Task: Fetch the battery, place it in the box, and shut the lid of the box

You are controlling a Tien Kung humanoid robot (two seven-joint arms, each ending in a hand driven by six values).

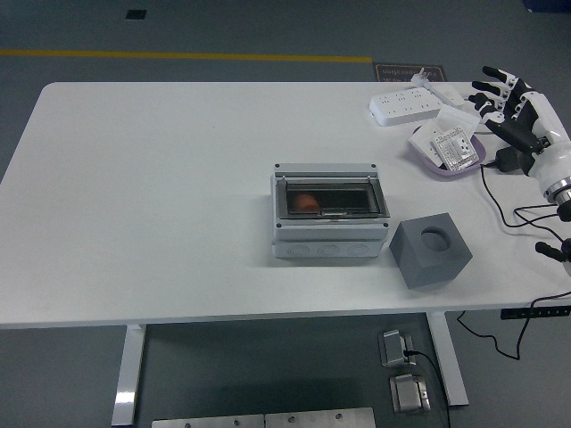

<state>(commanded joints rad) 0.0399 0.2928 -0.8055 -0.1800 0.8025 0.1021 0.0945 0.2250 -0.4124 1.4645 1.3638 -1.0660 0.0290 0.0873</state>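
Grey floor with a yellow line is showing behind the white table (161,178), which is filling most of the view. Near the middle, the box (327,212) is sitting with its see-through lid (327,198) lying flat and closed, and an orange shape – apparently the battery (306,201) – is showing through it at the left end inside. Just beside the box's right front corner a grey cube (430,251) with a round hole on top is standing. At the far right corner a white power strip (405,107) and a purple dish (446,148) holding a white part are lying. The right hand (511,105) is hovering above that corner – fingers spread apart, holding nothing.
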